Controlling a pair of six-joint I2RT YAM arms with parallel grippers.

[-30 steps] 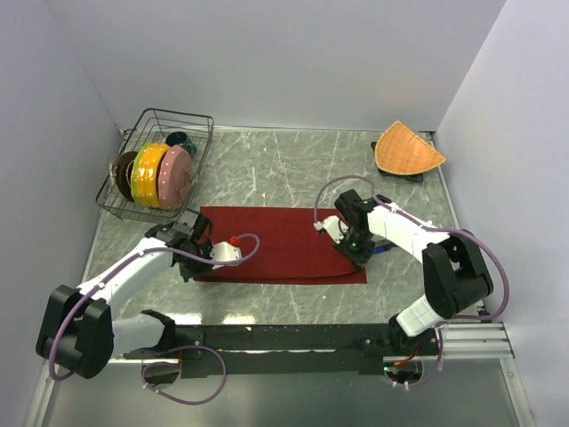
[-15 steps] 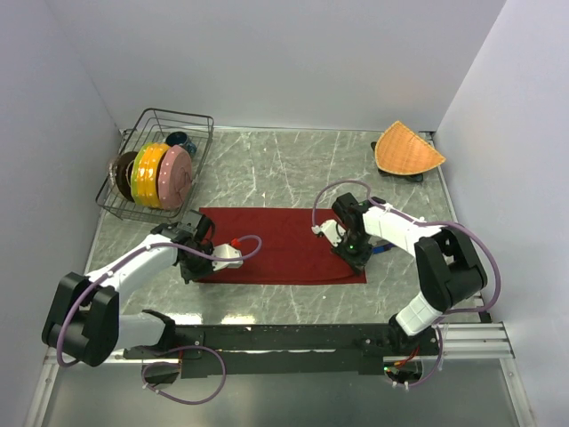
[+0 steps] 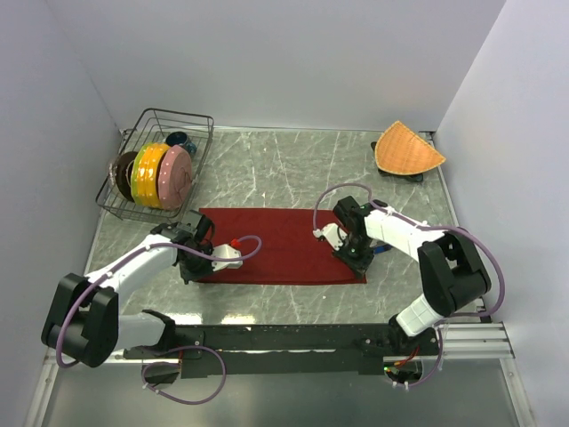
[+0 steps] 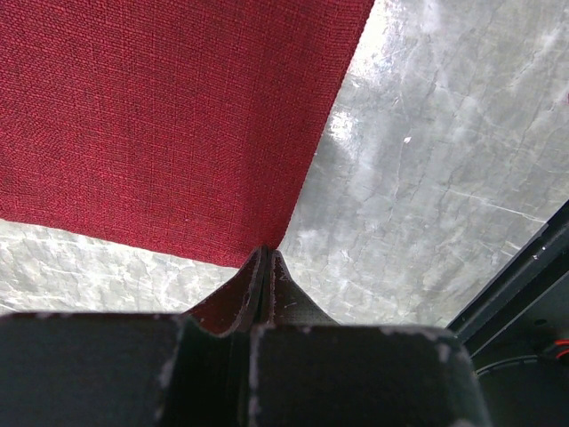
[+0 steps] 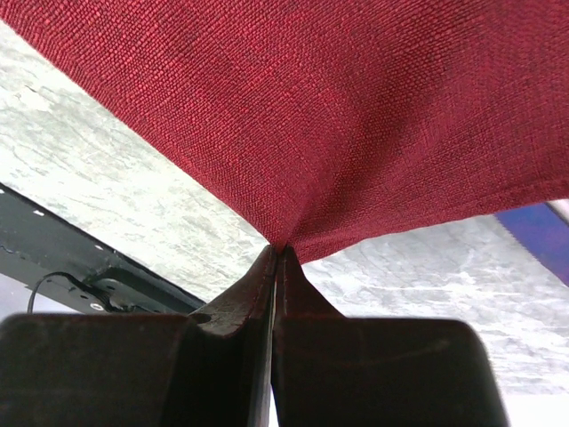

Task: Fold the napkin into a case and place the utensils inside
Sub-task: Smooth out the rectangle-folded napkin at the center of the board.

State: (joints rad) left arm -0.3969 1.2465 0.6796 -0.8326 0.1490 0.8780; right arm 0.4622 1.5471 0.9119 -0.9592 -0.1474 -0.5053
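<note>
Moved: both arms nudged slightly inward; napkin (image 3: 280,245) hardly shifted.
Grip: left gripper (image 4: 265,260) and right gripper (image 5: 277,255) pinch near corners, for folding.

We see a grey marbled table (image 3: 267,165) carrying the dark red napkin (image 3: 284,245) spread near its front, a wire rack (image 3: 178,113) far left, an orange woven mat (image 3: 407,149) far right.

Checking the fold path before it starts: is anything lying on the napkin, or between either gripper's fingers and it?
Nothing visible. The napkin's top is bare, and the left gripper and right gripper each already pinch a near corner. A blue utensil lies just off its right edge.
</note>
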